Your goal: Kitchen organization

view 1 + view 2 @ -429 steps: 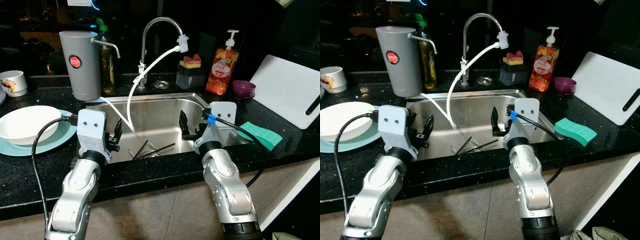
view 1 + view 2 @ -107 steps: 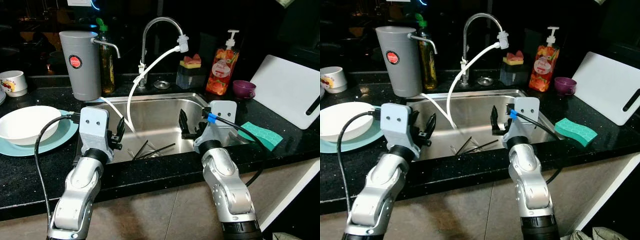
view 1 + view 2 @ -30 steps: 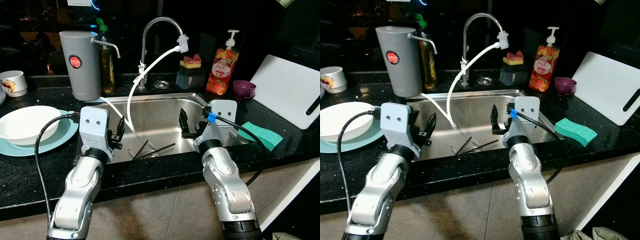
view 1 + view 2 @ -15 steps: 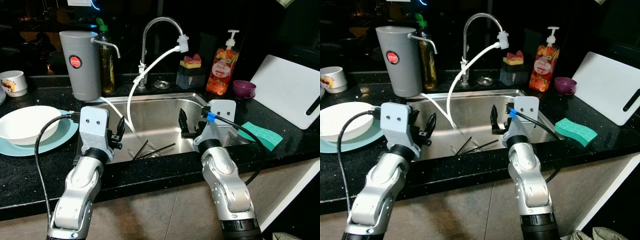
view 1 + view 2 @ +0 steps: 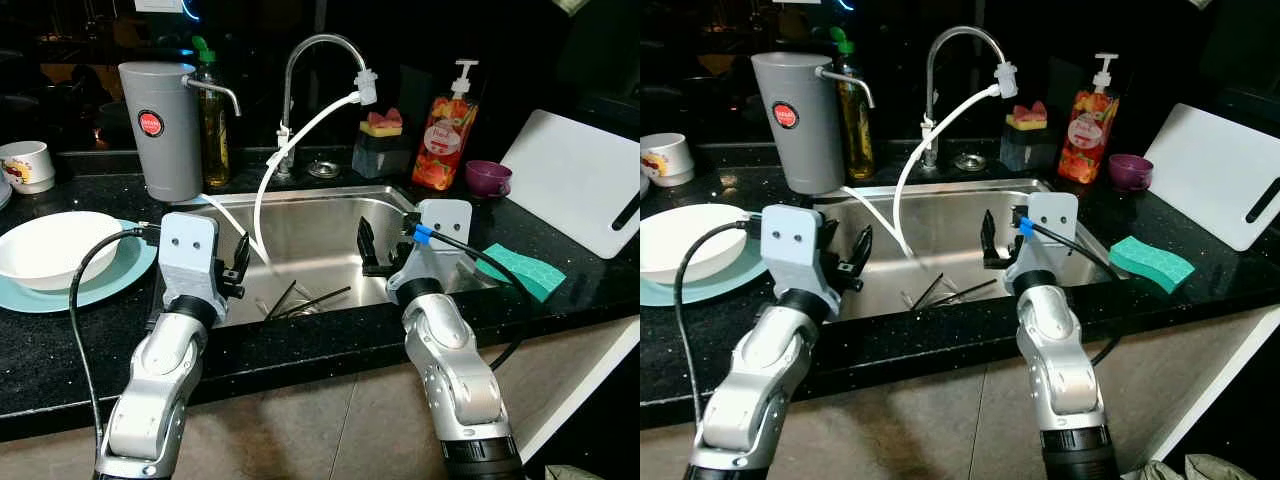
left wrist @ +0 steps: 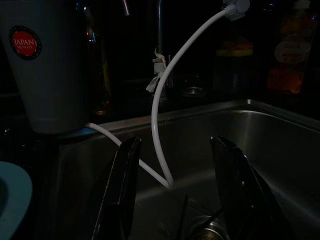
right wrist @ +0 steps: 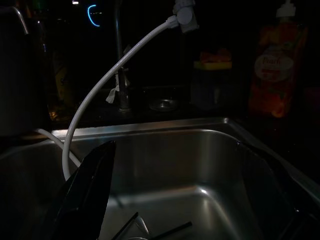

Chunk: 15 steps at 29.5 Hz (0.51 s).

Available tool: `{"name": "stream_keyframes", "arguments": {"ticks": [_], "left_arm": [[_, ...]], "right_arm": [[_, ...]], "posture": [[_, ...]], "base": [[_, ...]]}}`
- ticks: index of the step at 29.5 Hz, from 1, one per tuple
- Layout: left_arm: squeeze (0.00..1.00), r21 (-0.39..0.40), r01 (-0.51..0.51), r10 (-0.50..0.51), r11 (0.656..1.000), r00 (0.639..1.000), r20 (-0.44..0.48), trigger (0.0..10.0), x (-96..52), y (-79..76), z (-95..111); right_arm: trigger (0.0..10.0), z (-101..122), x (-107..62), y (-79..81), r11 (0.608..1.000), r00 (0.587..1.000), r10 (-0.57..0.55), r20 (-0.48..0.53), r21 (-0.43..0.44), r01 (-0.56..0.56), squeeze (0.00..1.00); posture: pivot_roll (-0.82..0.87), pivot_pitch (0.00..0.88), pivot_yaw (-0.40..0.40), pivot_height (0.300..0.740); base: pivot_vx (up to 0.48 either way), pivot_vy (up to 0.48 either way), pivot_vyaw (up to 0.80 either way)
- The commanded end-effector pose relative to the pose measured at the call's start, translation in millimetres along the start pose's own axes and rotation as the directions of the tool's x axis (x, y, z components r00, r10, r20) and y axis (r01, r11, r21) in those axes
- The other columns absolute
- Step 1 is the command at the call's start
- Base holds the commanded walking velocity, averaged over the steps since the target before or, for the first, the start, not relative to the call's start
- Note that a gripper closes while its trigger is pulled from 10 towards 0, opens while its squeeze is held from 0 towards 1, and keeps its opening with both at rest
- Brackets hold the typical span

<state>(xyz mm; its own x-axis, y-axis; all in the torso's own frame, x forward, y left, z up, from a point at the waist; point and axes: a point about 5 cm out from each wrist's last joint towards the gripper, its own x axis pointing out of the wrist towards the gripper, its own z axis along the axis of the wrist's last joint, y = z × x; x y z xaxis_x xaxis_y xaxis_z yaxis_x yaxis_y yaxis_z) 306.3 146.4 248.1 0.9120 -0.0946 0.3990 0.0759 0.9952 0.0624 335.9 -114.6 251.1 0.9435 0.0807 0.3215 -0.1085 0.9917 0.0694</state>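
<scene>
Dark chopsticks [image 5: 305, 299] lie on the bottom of the steel sink [image 5: 310, 225], near the drain. My left gripper [image 5: 236, 268] hangs open over the sink's left side, above and left of the chopsticks, holding nothing. My right gripper [image 5: 372, 250] hangs open over the sink's right side, also empty. In the left wrist view the two black fingers [image 6: 121, 195] frame the sink floor and a white hose [image 6: 162, 100]. The right wrist view shows the widely spread fingers [image 7: 87, 192] above the chopsticks [image 7: 172, 233].
A white bowl [image 5: 55, 245] sits on a teal plate [image 5: 95, 285] at left. A grey water filter [image 5: 160, 130], oil bottle [image 5: 213, 115], tap [image 5: 300, 70], soap bottle [image 5: 445, 135], purple cup [image 5: 487, 178], green sponge [image 5: 520, 270] and white cutting board [image 5: 580, 180] ring the sink.
</scene>
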Motion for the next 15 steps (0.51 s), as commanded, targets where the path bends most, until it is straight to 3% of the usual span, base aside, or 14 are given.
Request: {"name": "stream_keyframes", "arguments": {"ticks": [1,15], "left_arm": [[0.0,-0.003,0.012,-0.012,1.0,1.0,0.001,10.0,1.8,-4.3,-0.2],[0.0,-0.003,0.011,-0.011,1.0,1.0,-0.003,10.0,1.3,-3.8,-0.9]], "right_arm": [[10.0,0.8,1.0,-2.0,1.0,1.0,-0.004,0.007,0.0,0.004,0.0],[10.0,0.3,0.9,-2.0,1.0,1.0,-0.004,0.004,0.001,0.004,0.0]], "posture": [[0.14,0.063,-0.071,0.74],[0.14,0.068,-0.071,0.74]], "base": [[0.0,0.0,0.0],[0.0,0.0,0.0]]}}
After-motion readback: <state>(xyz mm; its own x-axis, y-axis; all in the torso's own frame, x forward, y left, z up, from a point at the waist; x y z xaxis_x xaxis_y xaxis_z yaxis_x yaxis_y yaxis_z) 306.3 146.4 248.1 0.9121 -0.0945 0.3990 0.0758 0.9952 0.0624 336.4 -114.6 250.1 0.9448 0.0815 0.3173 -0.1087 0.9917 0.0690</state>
